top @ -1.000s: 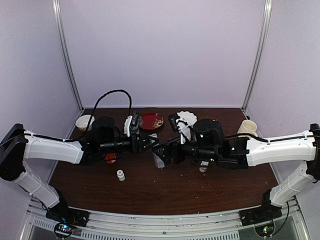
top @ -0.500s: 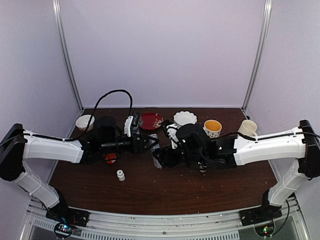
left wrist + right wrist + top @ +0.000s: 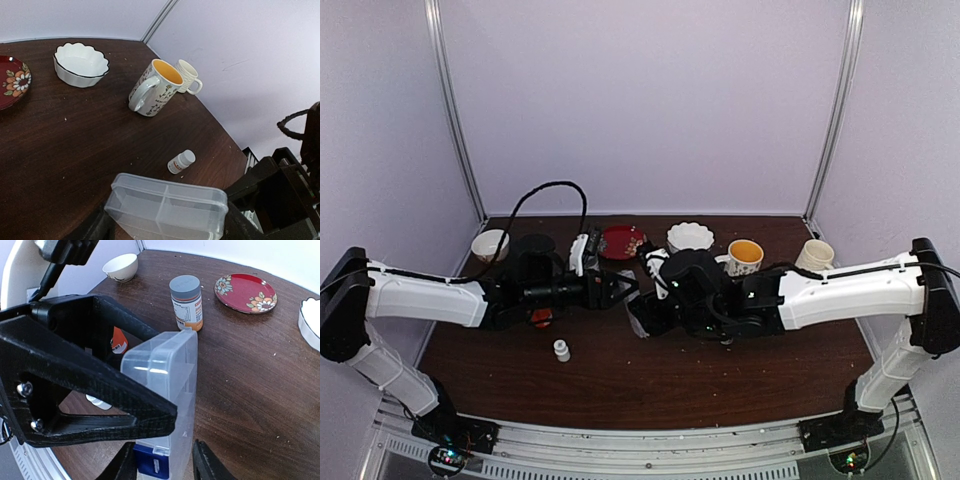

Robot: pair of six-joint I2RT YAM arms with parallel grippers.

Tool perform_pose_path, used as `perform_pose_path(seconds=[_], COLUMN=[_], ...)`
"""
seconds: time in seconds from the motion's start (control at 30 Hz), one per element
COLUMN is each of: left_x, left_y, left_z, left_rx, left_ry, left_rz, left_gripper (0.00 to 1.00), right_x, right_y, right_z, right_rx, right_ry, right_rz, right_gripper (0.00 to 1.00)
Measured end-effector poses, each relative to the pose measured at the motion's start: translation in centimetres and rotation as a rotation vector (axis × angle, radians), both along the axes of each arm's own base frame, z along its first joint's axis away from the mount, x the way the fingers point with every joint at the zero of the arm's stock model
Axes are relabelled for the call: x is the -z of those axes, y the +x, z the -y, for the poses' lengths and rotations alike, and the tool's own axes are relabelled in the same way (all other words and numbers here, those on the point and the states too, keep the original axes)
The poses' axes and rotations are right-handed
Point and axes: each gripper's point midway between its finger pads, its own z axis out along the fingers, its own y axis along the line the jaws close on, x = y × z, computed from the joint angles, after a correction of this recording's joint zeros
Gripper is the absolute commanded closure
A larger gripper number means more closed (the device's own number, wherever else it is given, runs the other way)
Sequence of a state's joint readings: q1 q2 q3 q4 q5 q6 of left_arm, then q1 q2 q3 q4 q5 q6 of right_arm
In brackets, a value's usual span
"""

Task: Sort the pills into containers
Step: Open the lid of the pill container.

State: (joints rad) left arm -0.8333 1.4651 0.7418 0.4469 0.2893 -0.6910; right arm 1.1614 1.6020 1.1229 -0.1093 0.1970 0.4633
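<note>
The clear pill box (image 3: 167,207) sits between my left gripper's (image 3: 165,229) two fingers, which are shut on its sides. In the top view the left gripper (image 3: 613,290) holds the box (image 3: 636,318) on edge at the table's middle. In the right wrist view the box (image 3: 167,385) stands upright, lid closed, with a blue latch at its lower end. My right gripper (image 3: 165,467) is open, one finger on each side of that lower end, close to it. It also shows in the top view (image 3: 646,318). The cells look empty. No pills can be made out.
A grey-capped orange-label bottle (image 3: 186,302), an orange-red bottle (image 3: 541,317) and small white bottles (image 3: 561,350) (image 3: 181,161) stand nearby. Along the back are a small bowl (image 3: 490,244), a red plate (image 3: 622,241), a scalloped white bowl (image 3: 690,236), a mug (image 3: 744,256) and a cream cup (image 3: 814,255).
My right arm has shifted a little, uncovering the mug and white bowl, and lowered its gripper a little at the pill box. The left arm has stayed put with the box.
</note>
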Motion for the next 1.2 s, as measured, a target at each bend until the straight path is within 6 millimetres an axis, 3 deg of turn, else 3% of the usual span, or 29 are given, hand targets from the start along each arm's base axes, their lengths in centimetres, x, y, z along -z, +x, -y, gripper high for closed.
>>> perform_pose_path(seconds=[0.13, 0.57, 0.97, 1.2], left_x=[0.0, -0.8, -1.2, -0.5], left_y=[0.1, 0.2, 0.0, 0.3], left_z=[0.0, 0.9, 2.3, 2.1], left_rx=[-0.01, -0.015, 0.025, 0.027], left_ry=[0.003, -0.001, -0.009, 0.016], left_rz=[0.001, -0.003, -0.01, -0.012], left_gripper=[0.66, 0.68, 0.68, 0.68], right_x=[0.0, -0.9, -1.3, -1.2], right_y=[-0.2, -0.6, -1.0, -1.0], right_z=[0.1, 1.3, 2.6, 3.7], right_rx=[0.016, 0.056, 0.011, -0.107], right_ry=[0.004, 0.051, 0.133, 0.282], right_rz=[-0.003, 0.03, 0.009, -0.073], right_gripper=[0.72, 0.82, 0.8, 0.68])
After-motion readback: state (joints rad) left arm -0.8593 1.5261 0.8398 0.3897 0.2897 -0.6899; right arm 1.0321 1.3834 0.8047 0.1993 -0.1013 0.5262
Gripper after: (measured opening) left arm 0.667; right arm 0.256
